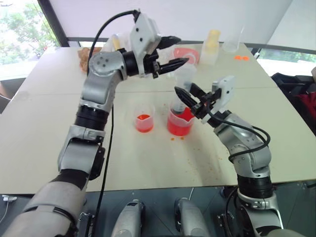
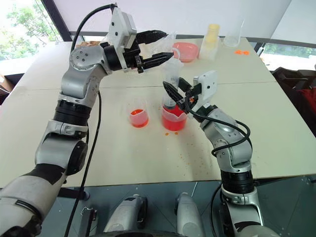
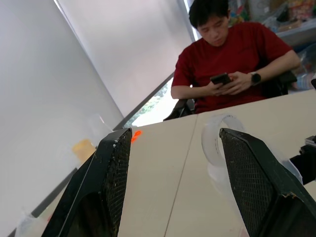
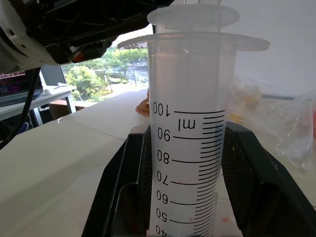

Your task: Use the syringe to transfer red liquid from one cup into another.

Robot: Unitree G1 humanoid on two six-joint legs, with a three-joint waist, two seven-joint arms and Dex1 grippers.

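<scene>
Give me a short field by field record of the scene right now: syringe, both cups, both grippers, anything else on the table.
syringe: upright, lower end in the big beaker
big beaker: red liquid inside
small cup: beside the beaker, a little red liquid
right gripper: shut on the syringe barrel
left gripper: open, above the syringe top
table: red drops near the beaker
person: seated at right side

A lab or office test room: a wide pale counter [image 1: 59, 123] by large windows [image 1: 19, 29] and white blinds [image 2: 197, 15], with a seated person [image 3: 232, 69] at its right edge using a phone [image 3: 220, 78]
</scene>
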